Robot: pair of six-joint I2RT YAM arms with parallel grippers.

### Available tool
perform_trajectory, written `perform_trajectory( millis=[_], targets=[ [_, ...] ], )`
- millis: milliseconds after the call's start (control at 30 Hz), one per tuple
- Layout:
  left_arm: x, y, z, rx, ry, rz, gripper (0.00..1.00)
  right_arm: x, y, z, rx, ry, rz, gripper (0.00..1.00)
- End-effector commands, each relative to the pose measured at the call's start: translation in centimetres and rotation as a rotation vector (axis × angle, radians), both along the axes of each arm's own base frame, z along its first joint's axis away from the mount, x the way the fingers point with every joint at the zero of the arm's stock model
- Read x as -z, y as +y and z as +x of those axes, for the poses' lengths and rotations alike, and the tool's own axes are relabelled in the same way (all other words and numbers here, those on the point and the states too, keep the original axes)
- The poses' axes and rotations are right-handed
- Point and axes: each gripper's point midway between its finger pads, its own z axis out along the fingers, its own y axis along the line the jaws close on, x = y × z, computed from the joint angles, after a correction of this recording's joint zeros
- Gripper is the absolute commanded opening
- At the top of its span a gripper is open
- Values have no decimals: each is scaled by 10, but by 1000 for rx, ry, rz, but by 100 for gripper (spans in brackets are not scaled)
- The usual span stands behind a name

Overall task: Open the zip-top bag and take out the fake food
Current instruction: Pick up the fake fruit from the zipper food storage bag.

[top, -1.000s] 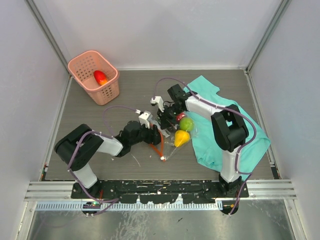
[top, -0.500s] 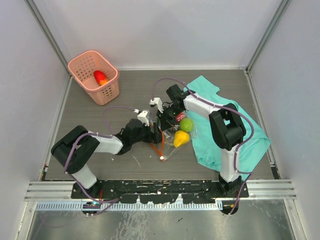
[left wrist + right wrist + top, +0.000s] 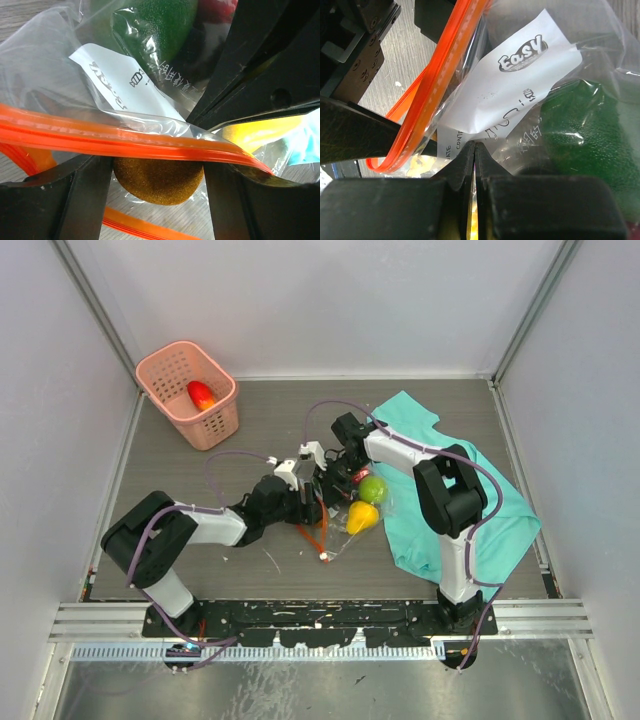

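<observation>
The zip-top bag [image 3: 347, 506] lies mid-table, its mouth spread and the orange zip strip [image 3: 100, 134] crossing my left wrist view. My left gripper [image 3: 157, 169] reaches into the mouth, and a brown fuzzy piece of fake food [image 3: 159, 181] fills the gap between its fingers, touching both. Green [image 3: 373, 488], yellow [image 3: 363, 517] and red [image 3: 358, 474] pieces lie inside the bag. My right gripper [image 3: 474, 147] is shut on the clear plastic just below the white label [image 3: 517, 82], beside the green fruit [image 3: 585, 130].
A pink basket [image 3: 215, 425] at the back left holds one red piece [image 3: 201, 394]. A teal cloth [image 3: 470, 515] lies crumpled under the right arm. The bag's white slider [image 3: 325, 557] rests on the table near the front.
My left gripper has barely moved in the bag's mouth. My right gripper has drifted slightly toward the front, still pinching the plastic.
</observation>
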Motion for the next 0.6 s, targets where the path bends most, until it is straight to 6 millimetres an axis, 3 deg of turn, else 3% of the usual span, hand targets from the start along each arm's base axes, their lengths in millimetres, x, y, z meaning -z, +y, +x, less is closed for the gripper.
perform_trajectory(
  millis=[0,200,400,500,567],
  targets=[
    [4,3,0,-4,19,44,68,-16,10,3,-22,-13,46,8],
    [6,5,-6,21,29,56,73,-15,9,4,-20,-18,42,8],
    [13,10,-9,15,53,93,72,-20,8,5,-19,-27,51,8],
    [11,14,-9,8,47,105,63,-21,7,6,-17,-34,51,9],
    [6,15,-9,10,28,103,51,-22,6,7,-17,-38,52,10]
  ],
)
